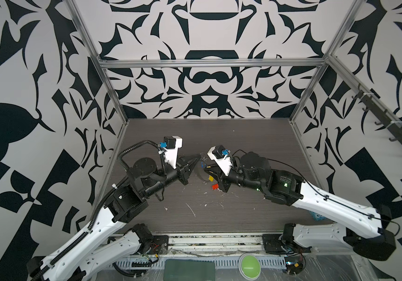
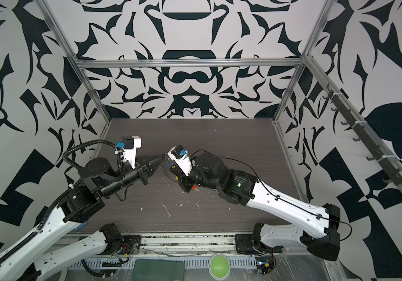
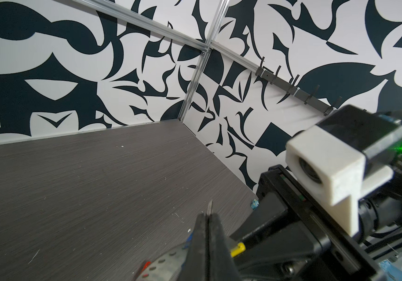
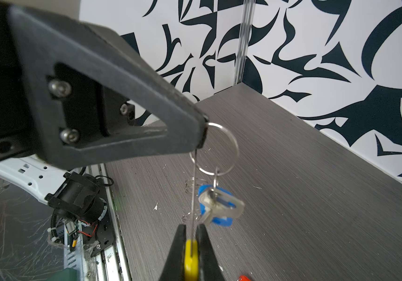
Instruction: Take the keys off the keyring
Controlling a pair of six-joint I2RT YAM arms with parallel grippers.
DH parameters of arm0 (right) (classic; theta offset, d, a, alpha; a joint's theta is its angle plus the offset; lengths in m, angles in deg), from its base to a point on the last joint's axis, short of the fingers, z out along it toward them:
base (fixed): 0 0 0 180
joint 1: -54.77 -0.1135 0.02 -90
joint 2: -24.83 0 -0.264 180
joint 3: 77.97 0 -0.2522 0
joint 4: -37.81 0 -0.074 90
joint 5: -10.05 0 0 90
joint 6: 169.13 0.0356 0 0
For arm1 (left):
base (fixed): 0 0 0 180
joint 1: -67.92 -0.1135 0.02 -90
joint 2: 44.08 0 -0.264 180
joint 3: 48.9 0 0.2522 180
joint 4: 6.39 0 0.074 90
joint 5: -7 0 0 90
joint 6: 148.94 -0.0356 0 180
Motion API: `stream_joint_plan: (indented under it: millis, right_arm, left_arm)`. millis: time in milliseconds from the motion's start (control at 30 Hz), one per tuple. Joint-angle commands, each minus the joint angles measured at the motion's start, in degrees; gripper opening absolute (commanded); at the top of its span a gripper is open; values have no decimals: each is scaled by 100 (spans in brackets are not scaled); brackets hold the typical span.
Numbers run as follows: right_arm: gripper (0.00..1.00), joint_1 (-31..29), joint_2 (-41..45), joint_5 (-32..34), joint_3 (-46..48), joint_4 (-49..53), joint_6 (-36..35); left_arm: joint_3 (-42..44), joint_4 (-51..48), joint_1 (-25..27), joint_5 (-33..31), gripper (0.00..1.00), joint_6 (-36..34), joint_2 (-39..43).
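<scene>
Your left claw [image 4: 203, 132] is squeezed shut on the silver ring [image 4: 236, 146]. Your right claw [image 4: 191, 228] pinches the keyring [image 4: 193, 194] by its yellow sleeve [image 4: 190, 258]. The blue key [image 4: 219, 206] hangs from the ring.

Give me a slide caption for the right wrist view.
The left gripper pinches the keyring; blue key dangles from it; right gripper clamps the yellow sleeve.

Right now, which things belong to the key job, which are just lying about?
Job: left gripper on split ring; blue key hanging from it; right gripper on yellow sleeve; red key on table.
Lying about: white scraps, green dome, hook rail.
</scene>
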Motion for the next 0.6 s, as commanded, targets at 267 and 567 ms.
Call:
stream_joint_plan:
  millis: [267,567]
  right_arm:
    - [33,-195,305,-847,-275,124,-539]
    - [38,-159,1247,-100,460,-748,-456]
  left_arm:
    - [1121,2106,9,453,0,-244,765]
    - [1402,2598,9,793,0,-165,908]
